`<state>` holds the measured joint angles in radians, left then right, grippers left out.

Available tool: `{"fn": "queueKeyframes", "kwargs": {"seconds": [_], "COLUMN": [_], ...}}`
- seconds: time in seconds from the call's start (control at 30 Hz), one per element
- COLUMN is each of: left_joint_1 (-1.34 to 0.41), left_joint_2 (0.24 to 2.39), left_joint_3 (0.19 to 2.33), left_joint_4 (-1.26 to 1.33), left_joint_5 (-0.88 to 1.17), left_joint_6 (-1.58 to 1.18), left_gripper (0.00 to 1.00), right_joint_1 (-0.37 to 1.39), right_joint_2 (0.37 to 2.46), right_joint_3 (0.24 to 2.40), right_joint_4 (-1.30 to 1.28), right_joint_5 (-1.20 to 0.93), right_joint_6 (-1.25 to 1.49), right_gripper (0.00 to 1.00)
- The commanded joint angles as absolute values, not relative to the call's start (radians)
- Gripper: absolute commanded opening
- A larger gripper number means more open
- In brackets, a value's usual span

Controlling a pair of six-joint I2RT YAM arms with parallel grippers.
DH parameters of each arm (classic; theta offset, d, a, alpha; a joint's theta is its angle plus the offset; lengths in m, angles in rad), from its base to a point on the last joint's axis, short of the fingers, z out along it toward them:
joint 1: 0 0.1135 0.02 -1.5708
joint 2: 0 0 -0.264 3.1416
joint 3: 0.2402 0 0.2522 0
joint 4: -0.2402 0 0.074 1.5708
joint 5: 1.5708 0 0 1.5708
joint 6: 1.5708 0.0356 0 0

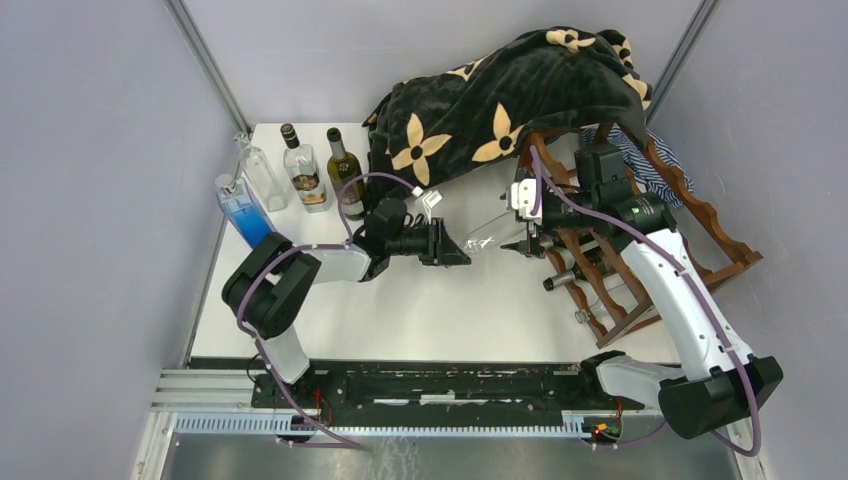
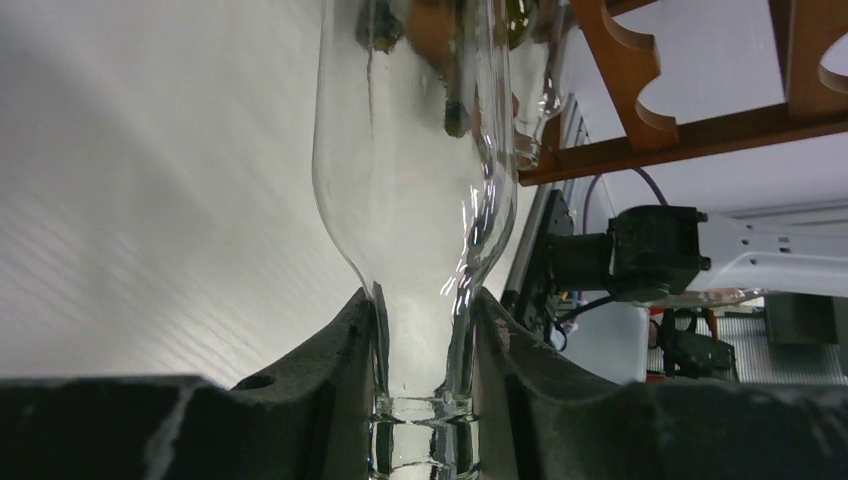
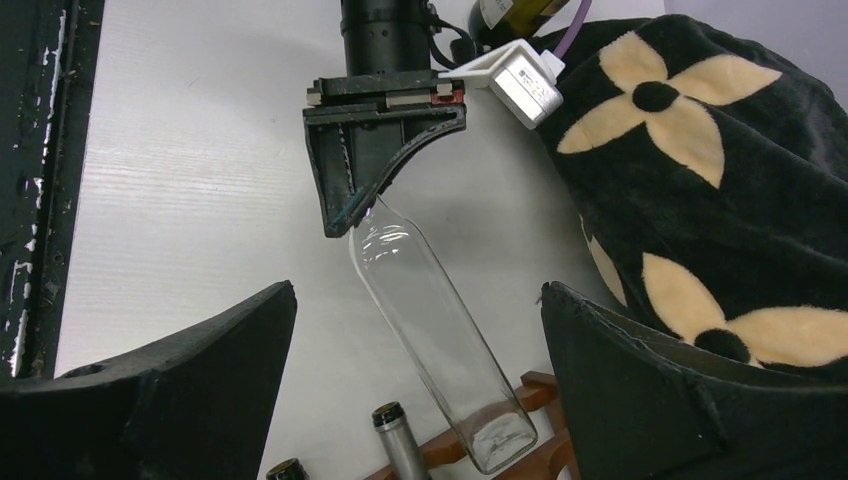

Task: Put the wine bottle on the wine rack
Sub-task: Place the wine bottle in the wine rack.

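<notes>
I see left gripper (image 2: 422,300) clamped on clear glass bottle's (image 3: 440,330) neck, right gripper (image 1: 528,238) wide open by wine rack (image 1: 700,215); I'd feed it base-first and level into a scallop.

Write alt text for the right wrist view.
The left gripper holds a clear bottle by its neck, base tilted toward the wooden rack. The right gripper's open fingers frame the bottom; a black flowered blanket lies at right.

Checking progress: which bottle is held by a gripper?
The clear bottle, its neck in the left gripper; the others stand upright or lie in the wine rack.
</notes>
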<state>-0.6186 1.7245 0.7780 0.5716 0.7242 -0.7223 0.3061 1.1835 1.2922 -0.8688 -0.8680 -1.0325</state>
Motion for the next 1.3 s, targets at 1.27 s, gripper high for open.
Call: {"fn": "queueKeyframes", "kwargs": {"seconds": [1.27], "left_joint_1": [-0.59], "left_joint_2": [1.933], "left_joint_3": [1.096], "left_joint_4": [0.619], "left_joint_5": [0.82], "left_joint_6": [-0.609], "left_gripper": [0.02], "right_joint_1": [0.271], "right_joint_2": [1.158], "right_joint_3": [1.339], "right_joint_4": [-0.787], "right_joint_5": [-0.77], "right_joint_6": [-0.94], "right_gripper": [0.98]}}
